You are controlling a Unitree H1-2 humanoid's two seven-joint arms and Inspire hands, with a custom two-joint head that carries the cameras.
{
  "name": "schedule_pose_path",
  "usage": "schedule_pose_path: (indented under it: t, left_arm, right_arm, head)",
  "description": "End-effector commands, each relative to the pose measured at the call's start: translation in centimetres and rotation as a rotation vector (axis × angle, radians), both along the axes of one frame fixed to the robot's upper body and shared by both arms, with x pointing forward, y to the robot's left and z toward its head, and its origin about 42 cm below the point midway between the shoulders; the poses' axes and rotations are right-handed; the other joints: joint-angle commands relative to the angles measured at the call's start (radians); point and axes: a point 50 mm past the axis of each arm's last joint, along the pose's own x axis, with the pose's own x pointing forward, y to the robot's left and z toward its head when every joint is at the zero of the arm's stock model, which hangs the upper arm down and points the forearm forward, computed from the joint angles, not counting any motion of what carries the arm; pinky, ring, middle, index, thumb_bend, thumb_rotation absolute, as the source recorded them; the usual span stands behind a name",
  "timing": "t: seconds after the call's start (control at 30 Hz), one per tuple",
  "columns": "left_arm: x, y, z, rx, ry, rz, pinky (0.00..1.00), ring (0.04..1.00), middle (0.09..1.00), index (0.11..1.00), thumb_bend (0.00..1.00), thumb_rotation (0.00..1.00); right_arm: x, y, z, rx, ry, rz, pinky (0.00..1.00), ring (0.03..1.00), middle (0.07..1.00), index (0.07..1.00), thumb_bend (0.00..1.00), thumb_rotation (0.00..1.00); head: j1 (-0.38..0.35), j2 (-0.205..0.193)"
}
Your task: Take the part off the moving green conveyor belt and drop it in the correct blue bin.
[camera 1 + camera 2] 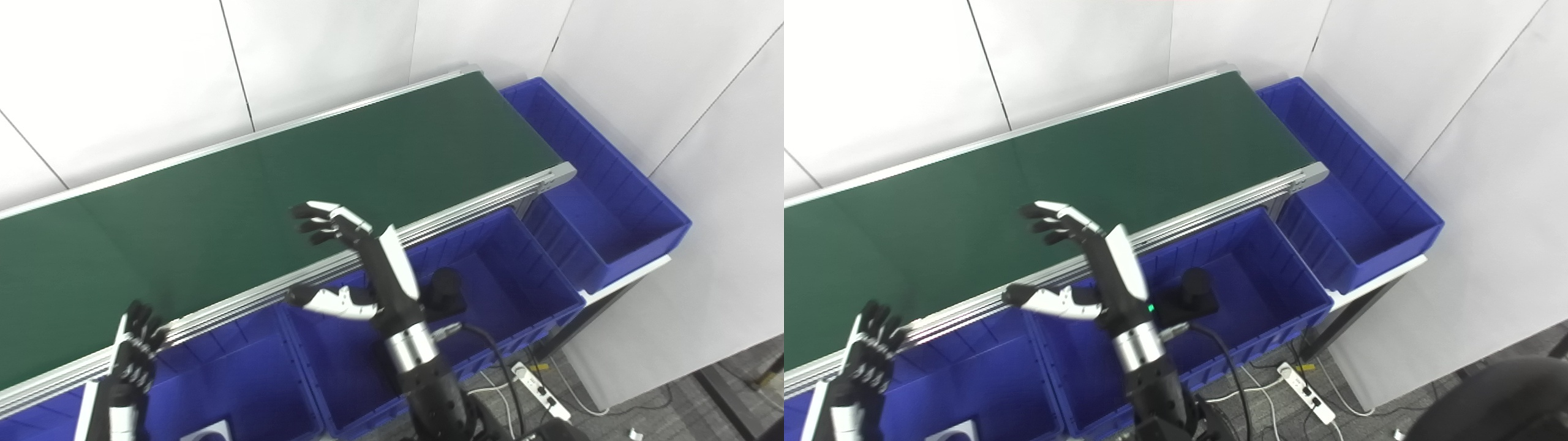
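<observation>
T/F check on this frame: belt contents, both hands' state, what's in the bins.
1. The green conveyor belt carries no part in view. True.
2. The right hand holds a part. False: its fingers are spread and it holds nothing.
3. The left hand is at the belt's near rail, open. True.
4. A black part lies in the blue bin behind the right hand. True.
5. The end bin past the belt's far end is full of parts. False: no part shows in it.
</observation>
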Motion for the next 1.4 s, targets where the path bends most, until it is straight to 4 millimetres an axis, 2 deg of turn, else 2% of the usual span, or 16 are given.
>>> schedule_pose_path:
  t: [0.0, 0.03, 0.07, 0.1, 0.3, 0.53, 0.97, 1.07, 1.17, 1.37]
  left_arm:
    - [-0.4, -0.8, 0.7, 0.023, -0.052, -0.003, 0.96, 0.979, 1.000, 1.000, 0.81, 0.98]
    - [-0.7, -1.2, 0.6, 0.035, -0.051, -0.005, 0.97, 0.983, 1.000, 1.000, 0.81, 0.99]
    - [-0.9, -1.5, 0.6, 0.043, -0.050, -0.006, 0.98, 0.989, 1.000, 1.000, 0.81, 0.99]
    - [-1.2, -1.9, 0.5, 0.049, -0.046, -0.005, 0.98, 0.990, 1.000, 1.000, 0.81, 0.99]
    - [-2.0, -3.5, -0.1, 0.053, -0.026, -0.010, 1.00, 1.000, 1.000, 0.998, 0.79, 0.99]
    - [-2.3, -4.7, -0.3, 0.060, -0.021, -0.010, 1.00, 1.000, 1.000, 0.990, 0.74, 0.98]
    - [-2.5, -6.6, -0.5, 0.056, -0.023, -0.001, 1.00, 1.000, 1.000, 1.000, 0.79, 1.00]
    - [-2.5, -6.8, -0.7, 0.072, -0.024, 0.009, 1.00, 1.000, 1.000, 0.992, 0.79, 1.00]
    - [-2.6, -7.1, -1.1, 0.063, -0.004, 0.009, 1.00, 1.000, 1.000, 0.978, 0.78, 1.00]
    - [-2.5, -7.9, -1.6, 0.081, 0.003, -0.004, 1.00, 1.000, 1.000, 0.970, 0.79, 1.00]
  right_arm:
    - [-0.4, 0.5, -0.4, 0.052, -0.052, 0.032, 0.67, 0.743, 0.808, 0.768, 0.79, 0.68]
    - [-0.7, 0.3, -1.4, 0.054, -0.022, 0.042, 0.67, 0.747, 0.814, 0.772, 0.78, 0.67]
    - [-0.9, 0.1, -2.1, 0.054, -0.001, 0.048, 0.69, 0.757, 0.822, 0.777, 0.77, 0.67]
    - [-1.3, -0.4, -2.8, 0.050, 0.026, 0.042, 0.69, 0.758, 0.823, 0.777, 0.77, 0.67]
    - [-2.2, -2.3, -4.7, 0.020, 0.087, 0.017, 0.68, 0.769, 0.816, 0.783, 0.75, 0.70]
    - [-2.5, -3.6, -5.6, -0.017, 0.115, 0.030, 0.68, 0.760, 0.820, 0.786, 0.75, 0.76]
    - [-2.9, -5.0, -6.9, -0.015, 0.170, 0.042, 0.68, 0.753, 0.809, 0.781, 0.81, 0.87]
    - [-2.9, -5.1, -7.1, -0.014, 0.181, 0.050, 0.69, 0.759, 0.812, 0.784, 0.82, 0.88]
    - [-3.0, -4.9, -7.5, -0.012, 0.195, 0.071, 0.70, 0.763, 0.825, 0.790, 0.80, 0.87]
    - [-3.0, -5.3, -7.8, -0.047, 0.198, 0.090, 0.70, 0.756, 0.832, 0.792, 0.76, 0.87]
  head:
    - [0.001, 0.001]
    - [0.055, -0.012]
    - [0.055, -0.012]
    - [0.094, -0.022]
    - [0.154, -0.036]
    - [0.215, -0.037]
    - [0.278, -0.068]
    - [0.300, -0.076]
    - [0.357, -0.092]
    - [0.420, -0.105]
